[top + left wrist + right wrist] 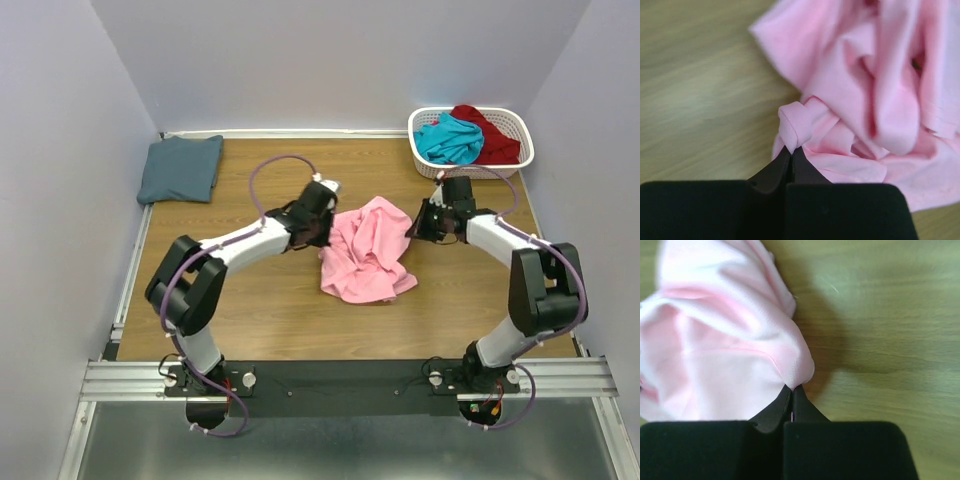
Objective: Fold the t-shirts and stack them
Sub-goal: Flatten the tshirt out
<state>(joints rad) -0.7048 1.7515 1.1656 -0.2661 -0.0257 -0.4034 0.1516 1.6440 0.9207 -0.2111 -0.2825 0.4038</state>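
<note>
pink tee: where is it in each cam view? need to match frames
Top external: pink t-shirt lies crumpled at centre frame.
Left wrist: pink t-shirt fills the upper right, a rolled edge pinched in the left fingers.
Right wrist: pink t-shirt fills the left half, a fold pinched in the right fingers.
Shared landmark: wood-grain tabletop, seen in all three.

- Top view: bright, even, diffuse light; sharp focus; faint shadows only.
- Wrist views: soft focus, desk [890,315] grain smeared; dark shadow right of the pink t-shirt [725,350].
</note>
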